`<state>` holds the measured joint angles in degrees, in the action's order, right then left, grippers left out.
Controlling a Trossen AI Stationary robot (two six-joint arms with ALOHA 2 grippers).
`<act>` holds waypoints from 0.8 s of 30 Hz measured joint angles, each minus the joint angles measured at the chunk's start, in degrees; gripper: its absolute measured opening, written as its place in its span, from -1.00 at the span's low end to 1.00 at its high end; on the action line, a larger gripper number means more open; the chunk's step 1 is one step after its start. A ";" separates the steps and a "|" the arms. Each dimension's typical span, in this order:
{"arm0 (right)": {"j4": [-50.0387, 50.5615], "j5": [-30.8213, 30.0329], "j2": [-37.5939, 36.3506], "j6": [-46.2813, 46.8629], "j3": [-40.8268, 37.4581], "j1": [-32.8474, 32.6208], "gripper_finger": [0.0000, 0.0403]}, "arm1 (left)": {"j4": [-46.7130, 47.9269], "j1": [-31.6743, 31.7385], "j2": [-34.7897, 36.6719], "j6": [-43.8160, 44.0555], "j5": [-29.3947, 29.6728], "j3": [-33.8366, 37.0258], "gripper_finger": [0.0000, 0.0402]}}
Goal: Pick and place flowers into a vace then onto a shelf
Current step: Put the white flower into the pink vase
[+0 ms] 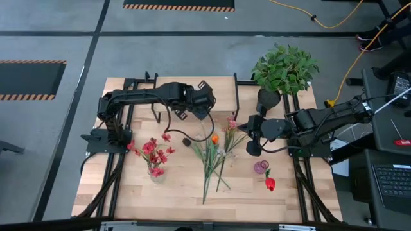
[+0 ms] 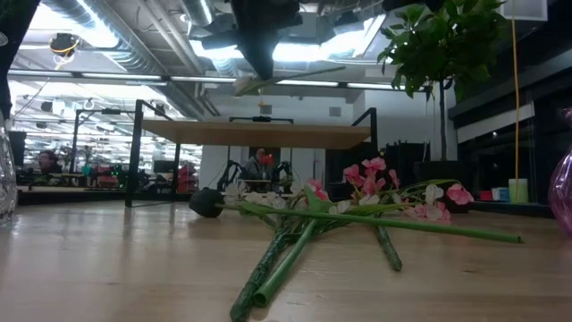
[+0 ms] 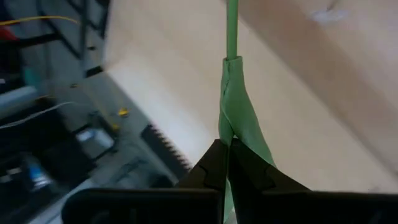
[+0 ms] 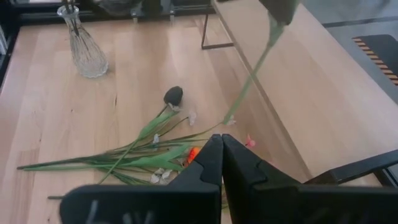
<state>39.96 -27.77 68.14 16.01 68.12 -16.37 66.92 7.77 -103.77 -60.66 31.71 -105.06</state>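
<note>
A: Setting reads as a robotics lab or workshop. Grey concrete floor (image 1: pixel 192 54) with black-and-orange hazard-striped strips (image 1: pixel 178 7); yellow cable (image 1: pixel 334 24) trailing across it.

B: Agreed. The low view shows an open ceiling with bare silver ducts (image 2: pixel 98 27) and strip lights, plus more benches far back. A seated person (image 2: pixel 260 165) works there. A black laptop keyboard (image 1: pixel 392 179) sits beside the pale wooden desk (image 1: pixel 180 192).

A bushy green potted plant (image 1: pixel 284 68) stands at the wooden tabletop's (image 1: pixel 180 186) far right corner; a yellow cable (image 1: pixel 334 24) crosses the grey floor (image 1: pixel 192 54).
</note>
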 joint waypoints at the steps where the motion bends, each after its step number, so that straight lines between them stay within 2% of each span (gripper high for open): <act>1: -0.60 0.02 0.00 0.00 0.00 0.55 -0.96 | -0.75 0.00 0.00 -1.00 1.23 0.00 -0.99; 5: -2.41 1.37 0.00 -0.06 0.03 5.28 -0.96 | -3.62 -0.67 0.00 -4.50 2.22 -0.02 -0.99; 11: -4.58 14.59 0.00 -3.73 0.02 14.62 -0.96 | -7.05 -2.32 0.00 -10.16 4.51 -0.02 -0.99; 16: -9.59 22.32 -0.01 -9.07 0.04 21.08 -0.96 | -11.07 -4.31 0.00 -14.95 5.64 -0.02 -0.99; 21: -10.20 31.08 -0.09 -10.14 0.04 27.50 -0.96 | -14.46 -6.82 0.00 -21.16 13.76 -0.02 -0.99; 24: -10.85 35.42 -0.09 -10.10 0.04 30.26 -0.96 | -16.68 -8.23 0.00 -24.04 15.97 -0.02 -0.99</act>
<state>29.11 7.65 68.05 5.91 68.16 13.88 50.24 -0.46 -103.77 -84.70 47.68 -105.08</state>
